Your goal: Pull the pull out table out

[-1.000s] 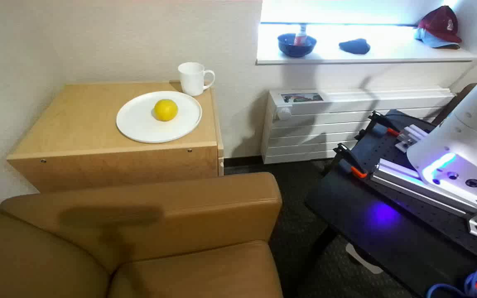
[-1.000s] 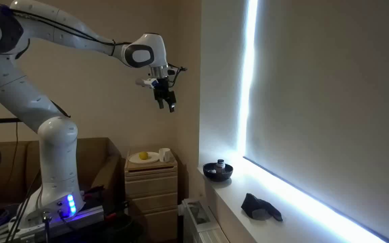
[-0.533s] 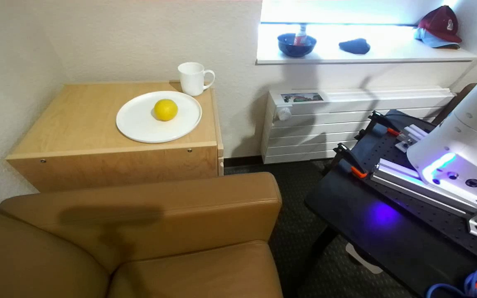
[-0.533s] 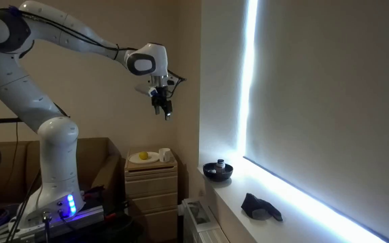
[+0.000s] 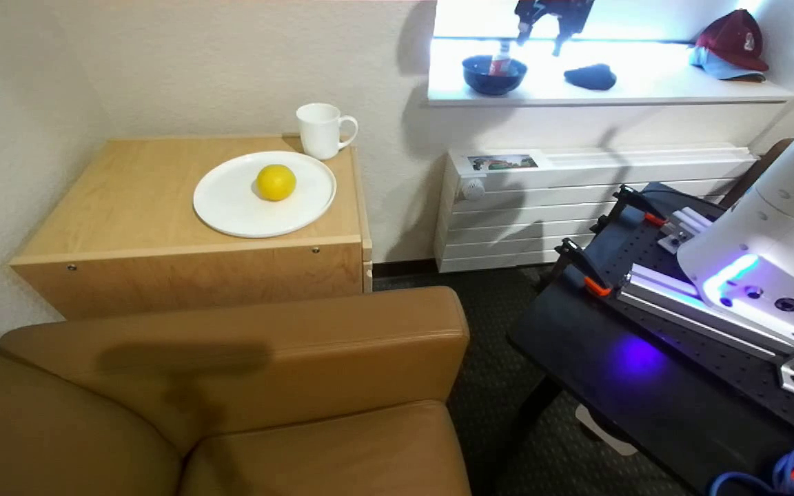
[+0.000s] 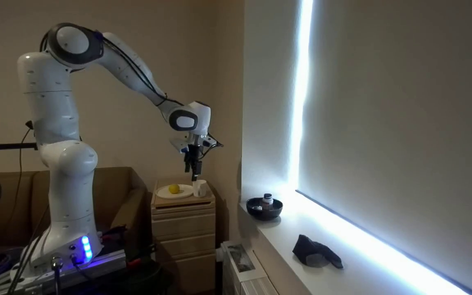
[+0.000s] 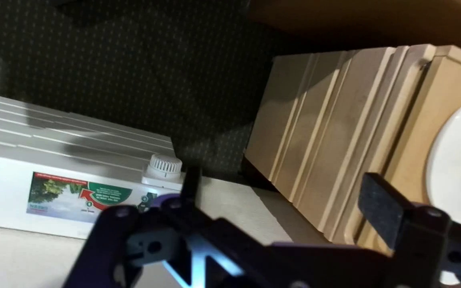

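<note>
The pull out table shows only as a thin pale wood front edge under the cabinet top in an exterior view (image 6: 183, 211). In the wrist view its edge (image 7: 392, 120) is a rounded strip beside a dark gap below the top. It appears pushed in. My gripper (image 6: 191, 174) is open and empty, pointing down. In that exterior view it overlaps the mug's outline, but it hangs apart from the cabinet (image 5: 183, 286), on the window side in another exterior view (image 5: 540, 45). In the wrist view the fingers (image 7: 284, 188) are spread wide, with one finger overlapping the cabinet top's edge.
A white plate (image 5: 231, 210) with a yellow ball (image 5: 276, 182) and a white mug (image 5: 318, 131) stand on the cabinet top. A brown sofa (image 5: 245, 331) adjoins the cabinet. A white radiator (image 5: 493, 234) and a sill with a dark bowl (image 6: 264, 213) are nearby.
The gripper has come down well below its earlier height, and the arm's elbow has shifted. The fingers now show at the top of an exterior view. Cabinet and board edge have not moved.
</note>
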Robot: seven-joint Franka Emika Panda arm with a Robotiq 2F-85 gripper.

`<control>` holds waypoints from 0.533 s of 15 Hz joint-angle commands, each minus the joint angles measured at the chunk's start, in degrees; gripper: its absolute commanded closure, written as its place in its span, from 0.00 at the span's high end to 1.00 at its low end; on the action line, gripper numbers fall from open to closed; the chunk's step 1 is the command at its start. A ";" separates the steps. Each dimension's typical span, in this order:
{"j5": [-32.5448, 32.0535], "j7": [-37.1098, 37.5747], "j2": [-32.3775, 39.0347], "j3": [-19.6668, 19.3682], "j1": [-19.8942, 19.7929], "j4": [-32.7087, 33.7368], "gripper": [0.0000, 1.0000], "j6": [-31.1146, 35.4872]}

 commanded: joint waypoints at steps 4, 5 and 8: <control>-1.41 5.10 5.90 5.02 -1.37 4.60 1.00 -0.68; -1.42 5.14 5.94 5.05 -1.39 5.11 1.00 -1.12; -0.13 5.99 7.97 5.32 -1.13 6.37 1.00 -0.85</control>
